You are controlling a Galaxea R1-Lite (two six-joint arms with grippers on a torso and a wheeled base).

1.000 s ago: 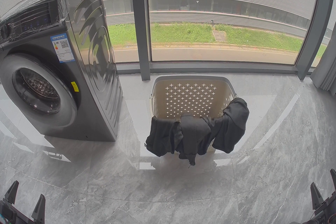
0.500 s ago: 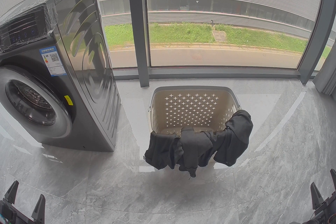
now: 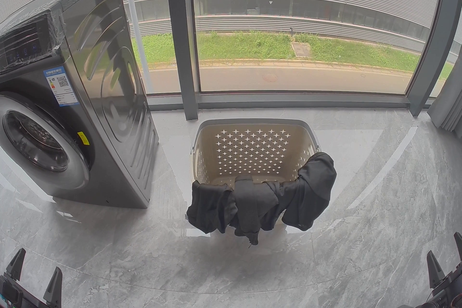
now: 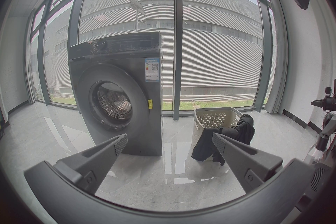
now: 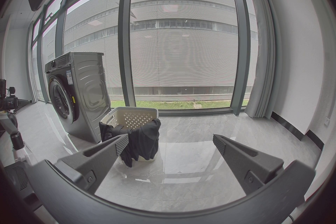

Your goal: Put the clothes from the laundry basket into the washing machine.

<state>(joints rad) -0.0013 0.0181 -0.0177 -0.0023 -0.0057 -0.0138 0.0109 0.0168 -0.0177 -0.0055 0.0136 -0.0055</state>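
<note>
A dark grey front-loading washing machine (image 3: 72,97) stands on the left, its drum showing through the round front port (image 4: 113,104). To its right a beige laundry basket (image 3: 255,121) sits on the floor by the window. Black clothes (image 3: 255,205) hang over the basket's near rim and right corner. My left gripper (image 3: 34,275) is low at the near left, open and holding nothing. My right gripper (image 3: 446,256) is low at the near right, also open and holding nothing. Both are well short of the basket (image 4: 217,118) and the clothes (image 5: 140,144).
Glossy grey marble floor (image 3: 231,265) stretches between me and the basket. Floor-to-ceiling windows with a dark pillar (image 3: 180,30) stand behind the basket. A curtain (image 3: 447,102) hangs at the far right.
The whole head view has shifted, so the camera has moved: machine and basket now sit further left and lower in the picture. Both grippers stay open in the same corners.
</note>
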